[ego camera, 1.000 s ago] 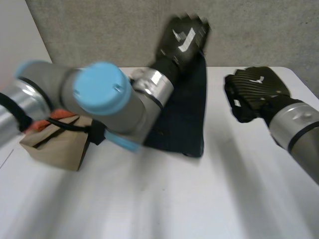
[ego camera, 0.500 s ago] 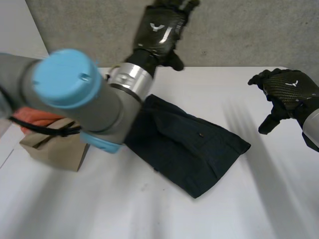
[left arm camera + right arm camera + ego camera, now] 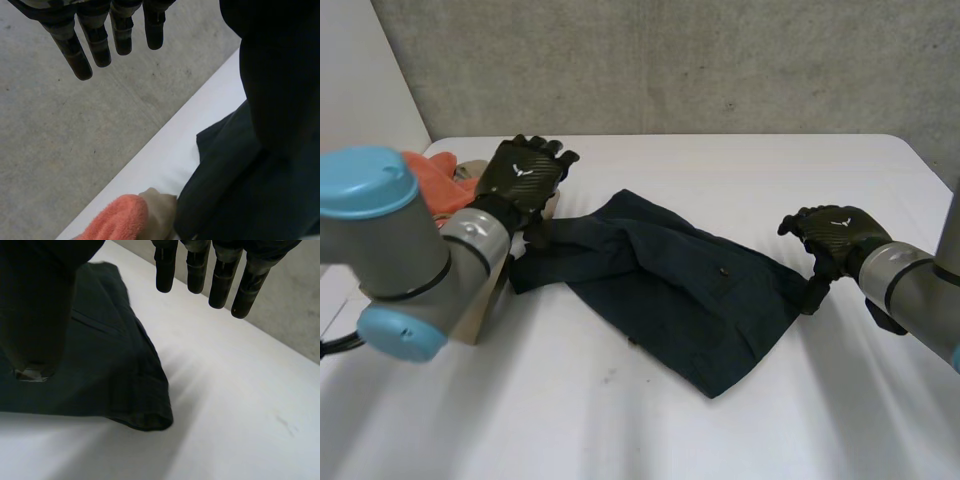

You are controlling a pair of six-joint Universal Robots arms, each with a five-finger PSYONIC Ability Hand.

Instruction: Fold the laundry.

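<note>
Desk: one white desk [image 3: 720, 430], filling the lower and middle frame of the head view; one grey concrete wall [image 3: 720, 60] runs across the top.
Laundry: one dark navy fabric garment [image 3: 690, 300], lying flat and rumpled at the centre of the desk, stretched from the middle left toward the lower right; a narrow part of it reaches left to just under the left robot hand; one small button or stud shows near its middle.
Left robot hand: one black robot hand [image 3: 523, 178] in the upper left of the head view, poised over the garment's left end; in its wrist view the fingers [image 3: 100, 42] are straight and spread, the thumb [image 3: 280, 75] stands over the dark fabric, and nothing is held.
Right robot hand: one black robot hand [image 3: 835, 235] at the middle right, at the garment's right corner; in its wrist view the fingers [image 3: 197, 265] point out straight above bare desk and the thumb [image 3: 40, 300] hangs over the cloth; it is wide and grips nothing.
Arms: two; the left arm [image 3: 410, 250] with its light-blue caps fills the left edge; the right arm [image 3: 920, 290] enters from the lower right.
Other cloths: one orange terry towel [image 3: 430, 175] at the far left; one tan folded cloth [image 3: 470, 170] touching it, just beside the left robot hand; both lie next to the garment's left end.
</note>
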